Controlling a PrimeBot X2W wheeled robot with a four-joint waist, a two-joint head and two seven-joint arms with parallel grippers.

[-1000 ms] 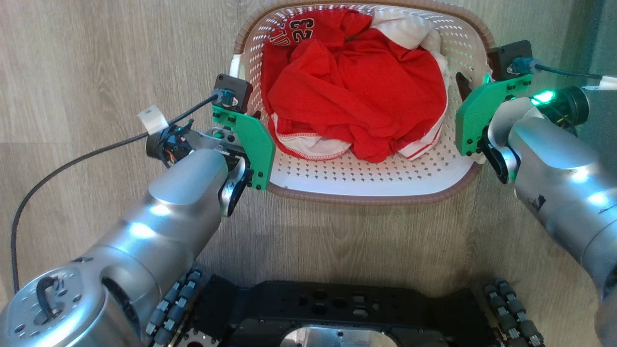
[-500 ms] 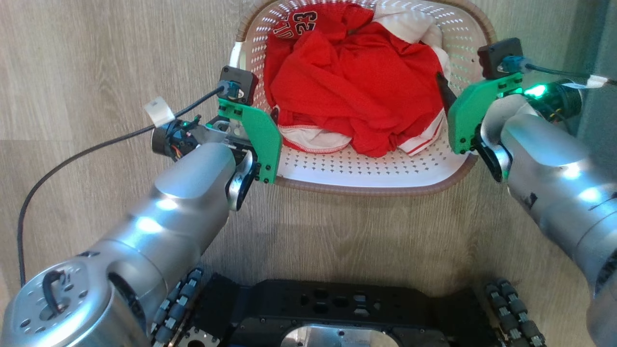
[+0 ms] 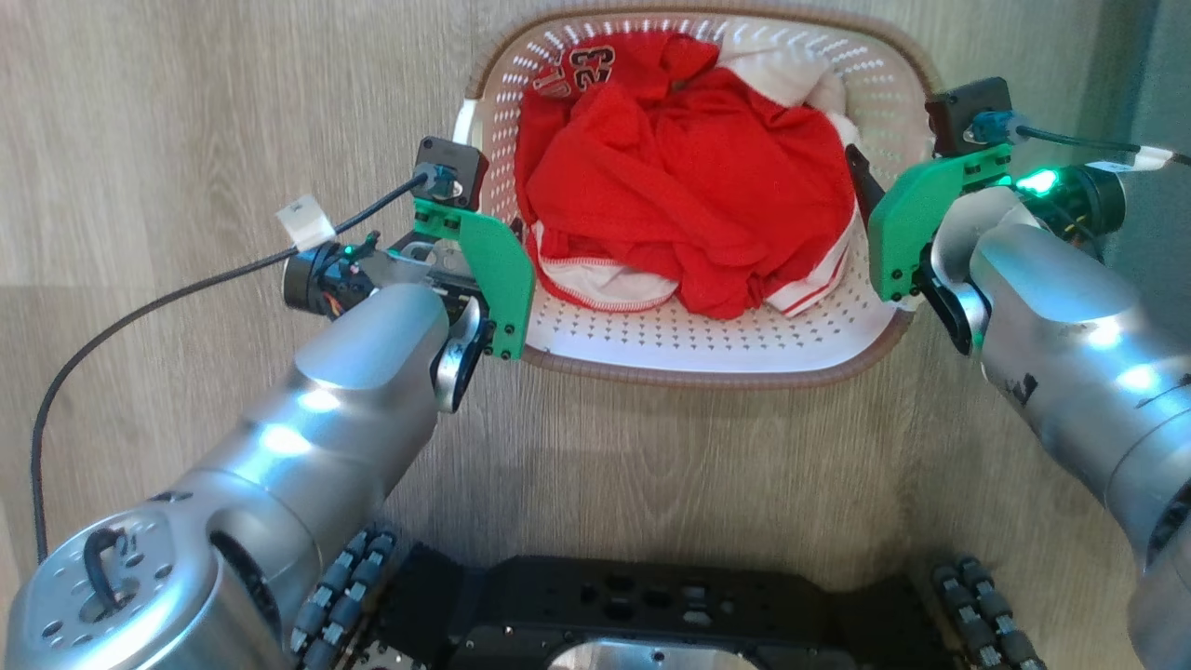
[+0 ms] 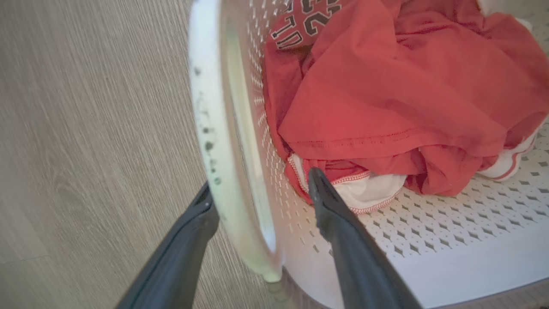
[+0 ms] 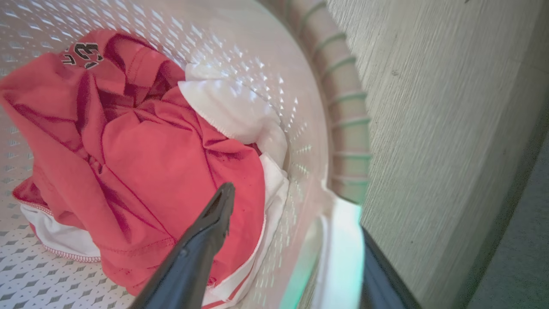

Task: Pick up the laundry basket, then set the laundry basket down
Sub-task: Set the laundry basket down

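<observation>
Jaws spread wide, the left gripper (image 4: 259,184) straddles one white handle (image 4: 214,128) of the laundry basket (image 3: 707,377); the right gripper (image 5: 296,210), likewise parted, straddles the opposite handle (image 5: 343,240); the basket, holding red and white clothes (image 3: 689,186), sits on the wooden floor (image 3: 186,93).

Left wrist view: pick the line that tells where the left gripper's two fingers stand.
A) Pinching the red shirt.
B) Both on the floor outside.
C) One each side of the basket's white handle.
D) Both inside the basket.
C: the left gripper stands open astride the white handle of the laundry basket.
</observation>
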